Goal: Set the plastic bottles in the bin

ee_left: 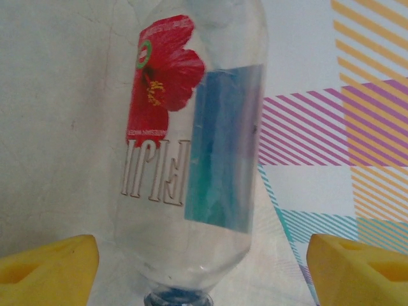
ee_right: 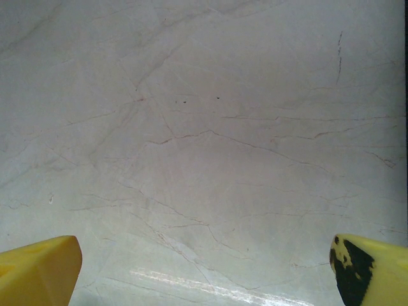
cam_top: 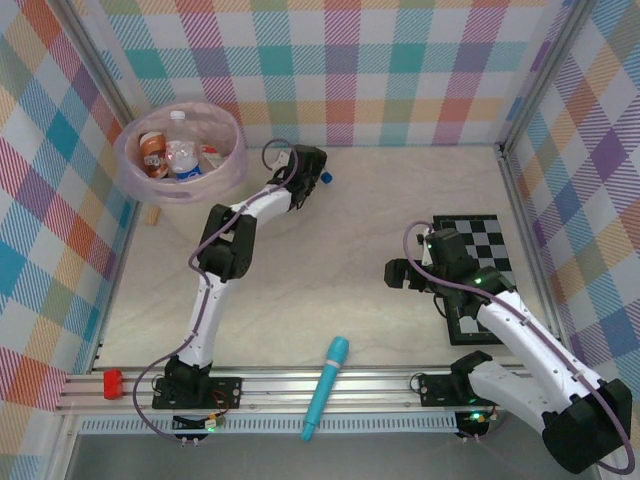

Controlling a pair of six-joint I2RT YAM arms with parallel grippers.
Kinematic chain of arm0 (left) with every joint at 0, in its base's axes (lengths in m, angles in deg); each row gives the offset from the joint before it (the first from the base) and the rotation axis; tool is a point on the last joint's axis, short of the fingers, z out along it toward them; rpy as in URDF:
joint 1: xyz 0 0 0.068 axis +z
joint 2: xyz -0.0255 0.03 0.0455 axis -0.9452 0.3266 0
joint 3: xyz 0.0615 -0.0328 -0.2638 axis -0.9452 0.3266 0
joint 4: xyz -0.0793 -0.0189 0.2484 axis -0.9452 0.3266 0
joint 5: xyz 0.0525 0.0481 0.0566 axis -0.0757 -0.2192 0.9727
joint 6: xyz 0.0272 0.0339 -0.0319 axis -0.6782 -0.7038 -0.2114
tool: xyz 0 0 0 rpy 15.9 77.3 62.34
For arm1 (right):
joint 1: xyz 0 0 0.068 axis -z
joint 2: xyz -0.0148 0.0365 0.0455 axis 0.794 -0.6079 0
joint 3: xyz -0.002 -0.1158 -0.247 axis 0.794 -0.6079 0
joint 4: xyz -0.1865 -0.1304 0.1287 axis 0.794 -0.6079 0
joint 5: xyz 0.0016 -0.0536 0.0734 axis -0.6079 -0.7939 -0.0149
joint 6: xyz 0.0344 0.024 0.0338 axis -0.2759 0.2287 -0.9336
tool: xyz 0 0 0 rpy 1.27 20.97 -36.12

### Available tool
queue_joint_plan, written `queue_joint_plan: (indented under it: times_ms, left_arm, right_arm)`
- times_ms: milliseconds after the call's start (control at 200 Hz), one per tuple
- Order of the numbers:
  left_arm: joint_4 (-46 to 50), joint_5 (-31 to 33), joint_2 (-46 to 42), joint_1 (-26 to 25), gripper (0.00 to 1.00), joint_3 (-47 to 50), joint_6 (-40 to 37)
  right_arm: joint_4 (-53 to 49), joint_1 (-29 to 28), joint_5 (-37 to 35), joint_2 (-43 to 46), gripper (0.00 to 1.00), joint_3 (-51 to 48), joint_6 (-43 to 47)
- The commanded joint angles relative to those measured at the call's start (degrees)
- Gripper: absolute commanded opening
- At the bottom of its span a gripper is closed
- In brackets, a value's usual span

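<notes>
A clear plastic bottle (ee_left: 191, 159) with a red hibiscus label and a blue panel lies on the table, its dark blue cap (cam_top: 326, 178) toward the wrist camera. My left gripper (ee_left: 204, 274) is open, one yellow finger on each side of the bottle's neck, with a gap to each. From above, the left gripper (cam_top: 306, 165) reaches just right of the bin (cam_top: 232, 165), a pale pink translucent tub at the back left. A brown bottle (cam_top: 152, 152) and a clear bottle (cam_top: 183, 158) lie inside it. My right gripper (cam_top: 398, 272) hangs open over bare table (ee_right: 204, 127), nothing between its fingers.
A long teal cylinder (cam_top: 325, 388) lies at the near edge between the arm bases. A black-and-white chequered board (cam_top: 480, 240) sits under the right arm. Plaid walls (cam_top: 350, 60) close in the table at the back and sides. A small red object (cam_top: 112, 383) rests on the front rail.
</notes>
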Motion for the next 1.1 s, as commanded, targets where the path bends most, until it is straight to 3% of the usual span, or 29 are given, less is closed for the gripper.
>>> queue_joint_plan:
  times_ms: [0,360,655,850,1095]
  left_arm:
    - [5.71,0.87,3.25,0.67,0.82,-3.98,-1.35]
    - [11.81,1.87,6.02,1.32,0.57,-7.65,-1.39]
    - [10.62,1.96,0.78,1.16,0.51,-4.45,-7.62]
    - [-0.02,-0.11,-7.91,0.87,0.48,6.04,-9.36]
    - [-0.76,-1.19,-15.51,-1.02,0.48,11.99,-14.79]
  right_arm:
    - [-1.81,0.31,-1.32,1.44,1.00,0.79,1.31]
    - [-2.03,0.31,-1.86,1.94,1.00,0.83,1.06]
    - [-2.20,0.29,-1.96,1.80,1.00,0.77,1.31]
    - [-1.43,0.31,-1.87,2.36,1.00,0.48,1.25]
    - [-0.60,0.33,-0.65,1.17,1.00,0.39,1.14]
